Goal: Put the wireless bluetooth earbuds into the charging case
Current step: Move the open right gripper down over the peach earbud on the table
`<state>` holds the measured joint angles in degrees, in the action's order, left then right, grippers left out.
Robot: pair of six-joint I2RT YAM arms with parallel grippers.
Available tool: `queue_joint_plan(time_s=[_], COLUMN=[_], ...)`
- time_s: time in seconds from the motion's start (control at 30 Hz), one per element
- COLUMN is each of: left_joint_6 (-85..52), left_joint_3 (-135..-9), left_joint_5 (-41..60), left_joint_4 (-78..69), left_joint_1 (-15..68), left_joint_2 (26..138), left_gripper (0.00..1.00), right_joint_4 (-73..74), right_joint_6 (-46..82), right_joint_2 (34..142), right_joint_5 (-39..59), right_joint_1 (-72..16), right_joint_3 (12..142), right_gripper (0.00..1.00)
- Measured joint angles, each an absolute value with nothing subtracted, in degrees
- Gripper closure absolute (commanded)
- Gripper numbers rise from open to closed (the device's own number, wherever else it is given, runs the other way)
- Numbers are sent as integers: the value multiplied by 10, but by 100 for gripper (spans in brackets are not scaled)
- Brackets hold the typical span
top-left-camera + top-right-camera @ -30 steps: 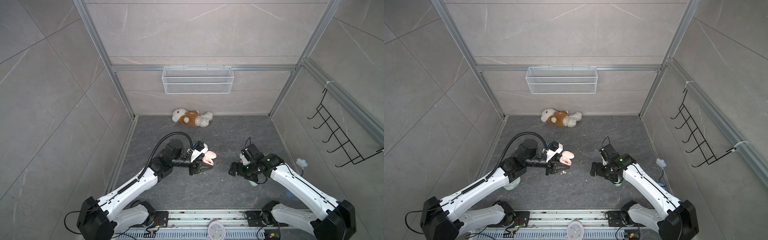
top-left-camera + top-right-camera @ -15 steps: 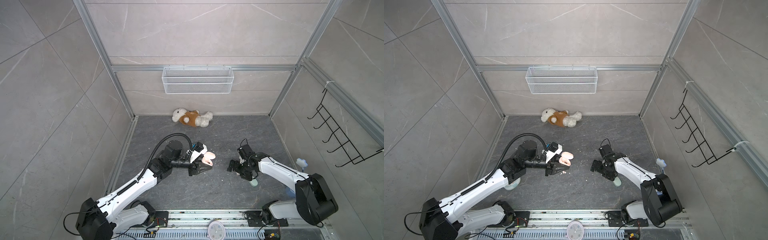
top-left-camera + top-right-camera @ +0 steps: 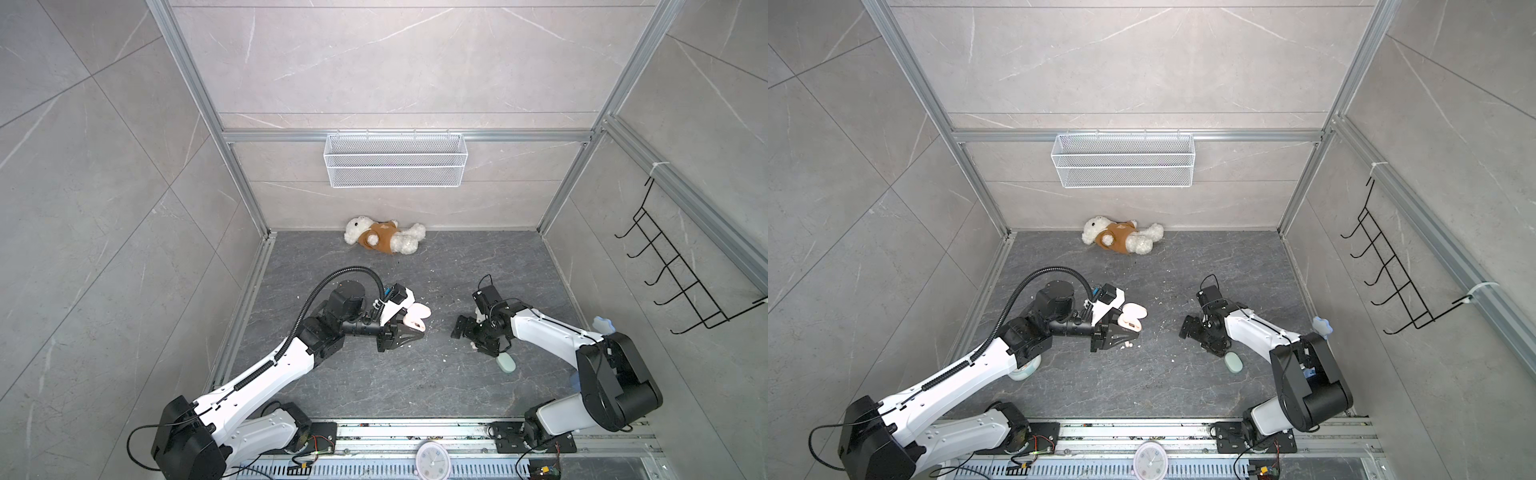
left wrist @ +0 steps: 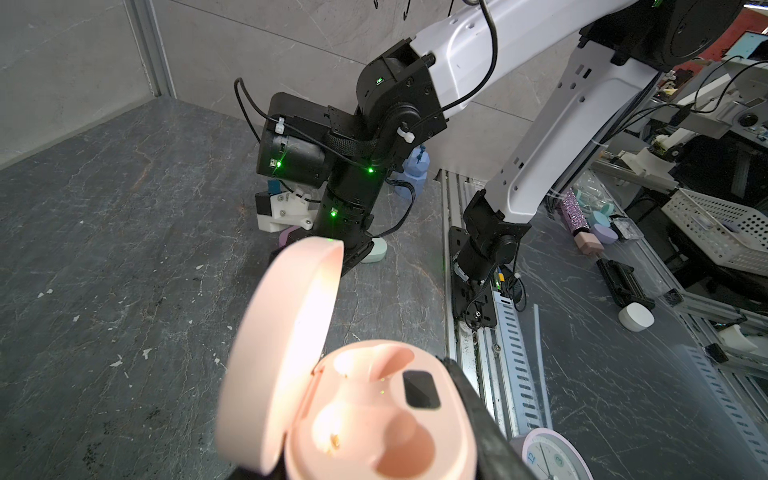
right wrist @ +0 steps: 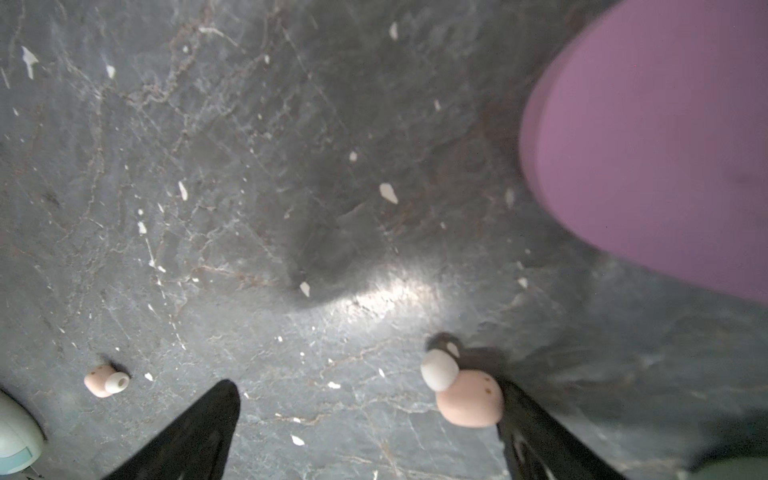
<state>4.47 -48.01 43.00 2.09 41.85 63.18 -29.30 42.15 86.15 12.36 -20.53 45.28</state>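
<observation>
My left gripper point(image 3: 415, 330) point(image 3: 1129, 330) is shut on a peach charging case point(image 3: 417, 316) point(image 4: 374, 415), held above the floor with its lid open. Both sockets of the case look empty in the left wrist view. My right gripper point(image 3: 471, 337) point(image 5: 365, 390) hangs open just above the floor. A peach earbud point(image 5: 467, 399) with a white tip lies against the inner side of one finger point(image 5: 536, 432). A second peach earbud point(image 5: 104, 380) lies on the floor outside the other finger. No other earbuds show.
A lilac case point(image 5: 648, 158) lies close beside the right gripper and a mint case point(image 3: 506, 363) point(image 5: 16, 436) beside its wrist. A plush bear point(image 3: 384, 239) lies at the back wall under a wire basket point(image 3: 395, 160). White specks litter the floor.
The right arm's elbow has moved inward from the front right and its gripper still points down over the floor. The left arm with the case has stayed still.
</observation>
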Motion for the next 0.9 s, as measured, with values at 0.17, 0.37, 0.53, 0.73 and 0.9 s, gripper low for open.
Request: queue_joint_plan(time_s=[0.17, 0.37, 0.53, 0.73, 0.9], left_joint_6=[45, 45, 45, 45, 45], left_joint_3=[-480, -480, -480, -480, -480], left_joint_5=[429, 425, 423, 422, 422], left_joint_4=[21, 21, 21, 21, 21], left_joint_1=[418, 418, 418, 418, 418], left_joint_2=[632, 632, 632, 632, 632], left_gripper=[76, 76, 76, 76, 76], right_joint_4=[-283, -276, -271, -269, -269], right_joint_6=[411, 400, 389, 373, 357], right_joint_2=[881, 902, 917, 930, 947], right_joint_5=[135, 147, 161, 181, 201], right_joint_1=[-205, -205, -205, -205, -205], right_joint_3=[470, 489, 503, 515, 533], right_gripper=[5, 5, 6, 6, 6])
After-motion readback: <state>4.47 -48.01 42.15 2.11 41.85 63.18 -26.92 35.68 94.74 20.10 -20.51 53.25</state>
